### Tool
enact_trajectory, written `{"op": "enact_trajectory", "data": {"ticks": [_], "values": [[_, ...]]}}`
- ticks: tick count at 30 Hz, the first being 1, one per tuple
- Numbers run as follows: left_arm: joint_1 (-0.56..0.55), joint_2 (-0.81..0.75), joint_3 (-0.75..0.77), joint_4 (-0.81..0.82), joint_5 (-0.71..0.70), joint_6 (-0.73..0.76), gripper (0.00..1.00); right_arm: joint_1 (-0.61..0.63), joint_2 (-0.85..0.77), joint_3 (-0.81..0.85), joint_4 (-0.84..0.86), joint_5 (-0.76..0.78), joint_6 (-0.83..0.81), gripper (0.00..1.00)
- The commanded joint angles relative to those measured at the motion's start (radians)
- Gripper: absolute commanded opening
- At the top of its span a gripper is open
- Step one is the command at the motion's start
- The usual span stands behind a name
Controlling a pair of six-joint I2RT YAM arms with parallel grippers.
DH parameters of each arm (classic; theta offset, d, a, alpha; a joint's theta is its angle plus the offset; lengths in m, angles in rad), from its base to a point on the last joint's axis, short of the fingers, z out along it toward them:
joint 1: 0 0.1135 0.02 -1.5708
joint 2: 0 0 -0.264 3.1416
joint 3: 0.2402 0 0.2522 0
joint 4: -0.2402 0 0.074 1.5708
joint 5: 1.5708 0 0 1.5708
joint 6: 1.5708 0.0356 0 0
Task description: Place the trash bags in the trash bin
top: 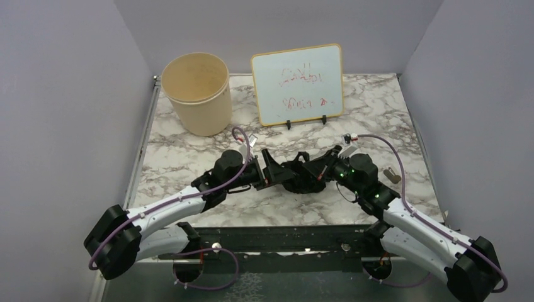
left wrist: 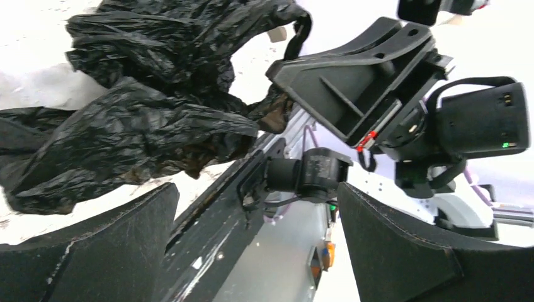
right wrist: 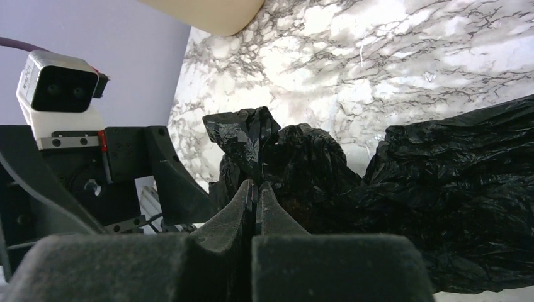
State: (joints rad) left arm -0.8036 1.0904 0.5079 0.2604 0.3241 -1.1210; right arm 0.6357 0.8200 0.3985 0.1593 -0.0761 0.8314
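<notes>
Glossy black bag, crumpled in a bunch, hangs centre; cream bin stands upright far left, well apart.

You're looking at a marbled table boxed in by plain lilac-grey walls, a whiteboard propped at the back.

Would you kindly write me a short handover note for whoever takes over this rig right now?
Left hand: open, empty, beside the trash bag.
Right hand: shut on a fold of the trash bag.
Trash bag: crumpled, held up over the marble table between the hands.
Trash bin: upright, far left, no bag inside.
Done: bag gripped. Left: carry it to the bin, drop it in.
</notes>
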Motion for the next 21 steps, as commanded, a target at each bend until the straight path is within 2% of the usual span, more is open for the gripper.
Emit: {"op": "enact_trajectory", "data": {"ticks": [1,3,5,12,21], "values": [[-0.019,-0.012,-0.023,0.119,-0.073,-0.111,0.97,0.006,-0.025,-0.017,0.061,-0.032,-0.006,0.00],[-0.019,0.003,-0.052,0.180,-0.108,-0.171,0.91,0.006,-0.021,-0.032,0.107,-0.084,-0.036,0.00],[-0.019,0.029,-0.065,0.246,-0.126,-0.215,0.90,0.006,-0.018,-0.047,0.137,-0.129,-0.057,0.01],[-0.022,0.081,-0.099,0.288,-0.212,-0.294,0.88,0.006,-0.046,-0.113,0.231,-0.241,-0.044,0.01],[-0.023,0.142,-0.141,0.351,-0.297,-0.340,0.80,0.005,-0.069,-0.121,0.303,-0.394,-0.083,0.00]]}}
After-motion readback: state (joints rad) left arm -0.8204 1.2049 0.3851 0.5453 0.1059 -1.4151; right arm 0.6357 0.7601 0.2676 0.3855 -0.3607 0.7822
